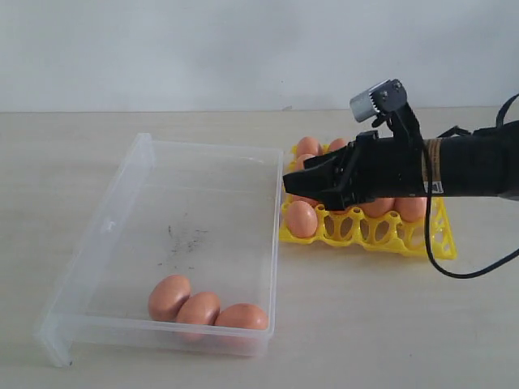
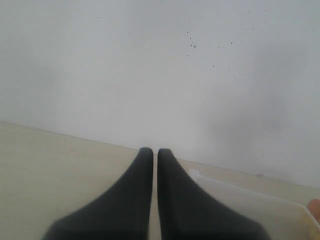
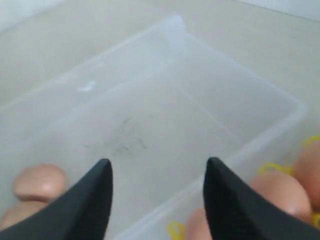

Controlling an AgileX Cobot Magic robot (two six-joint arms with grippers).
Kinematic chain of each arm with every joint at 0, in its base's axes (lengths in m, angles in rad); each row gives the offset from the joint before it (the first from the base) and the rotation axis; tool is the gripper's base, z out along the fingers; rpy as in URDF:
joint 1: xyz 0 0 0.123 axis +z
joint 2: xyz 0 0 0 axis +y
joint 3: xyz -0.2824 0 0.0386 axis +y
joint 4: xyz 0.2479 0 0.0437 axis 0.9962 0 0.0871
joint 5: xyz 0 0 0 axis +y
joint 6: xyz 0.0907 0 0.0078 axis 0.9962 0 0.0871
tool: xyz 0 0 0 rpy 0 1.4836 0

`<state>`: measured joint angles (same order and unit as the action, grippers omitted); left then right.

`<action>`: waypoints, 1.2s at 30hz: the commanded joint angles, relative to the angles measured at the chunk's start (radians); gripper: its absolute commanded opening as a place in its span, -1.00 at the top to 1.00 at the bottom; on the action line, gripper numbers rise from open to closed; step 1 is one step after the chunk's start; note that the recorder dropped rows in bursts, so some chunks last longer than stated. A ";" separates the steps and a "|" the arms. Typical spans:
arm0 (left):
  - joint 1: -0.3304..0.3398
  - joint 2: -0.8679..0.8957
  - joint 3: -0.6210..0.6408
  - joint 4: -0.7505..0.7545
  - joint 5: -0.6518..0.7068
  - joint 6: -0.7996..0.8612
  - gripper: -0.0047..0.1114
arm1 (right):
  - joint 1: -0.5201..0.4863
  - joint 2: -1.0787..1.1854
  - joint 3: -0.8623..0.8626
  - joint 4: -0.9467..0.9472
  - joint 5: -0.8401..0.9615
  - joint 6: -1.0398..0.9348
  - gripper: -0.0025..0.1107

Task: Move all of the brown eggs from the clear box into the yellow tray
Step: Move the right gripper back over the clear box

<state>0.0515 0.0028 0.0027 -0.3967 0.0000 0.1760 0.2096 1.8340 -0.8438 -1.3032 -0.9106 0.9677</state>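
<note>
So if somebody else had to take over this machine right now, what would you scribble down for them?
Right gripper: open, empty, hovering where the yellow tray meets the clear box.
Left gripper: shut, empty, out of the exterior view.
Done: several eggs sit in the tray; the arm hides some cups, so no count.
Left: three brown eggs in a row by the box wall nearest the exterior camera.

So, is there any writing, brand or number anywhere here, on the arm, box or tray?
None can be read.
On the right arm: a small pale label, too small and blurred to read.
In the box: only dark specks on its floor, no writing.
</note>
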 commanded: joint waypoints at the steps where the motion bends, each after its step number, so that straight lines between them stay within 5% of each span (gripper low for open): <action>1: -0.004 -0.003 -0.003 -0.003 0.000 0.006 0.85 | 0.023 -0.019 0.000 -0.024 -0.229 0.018 0.77; 2: -0.004 -0.003 -0.003 -0.003 0.000 0.006 0.85 | 0.043 -0.019 -0.009 -0.018 -0.254 0.016 0.96; 7: -0.004 -0.003 -0.003 -0.003 0.000 0.006 0.85 | 0.225 -0.019 -0.118 -0.070 -0.104 0.078 0.96; 16: -0.004 -0.003 -0.003 -0.003 0.000 0.006 0.85 | 0.589 -0.019 -0.331 -0.273 0.930 0.149 0.96; 26: -0.004 -0.003 -0.003 -0.003 0.000 0.006 0.85 | 0.567 -0.019 -0.331 -0.441 0.672 0.551 0.96; 36: -0.004 -0.003 -0.003 -0.003 0.000 0.006 0.85 | 0.567 -0.021 -0.331 -0.441 1.333 0.381 0.96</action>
<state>0.0515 0.0028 0.0027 -0.3967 0.0000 0.1760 0.7826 1.8249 -1.1700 -1.7440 0.1999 1.4500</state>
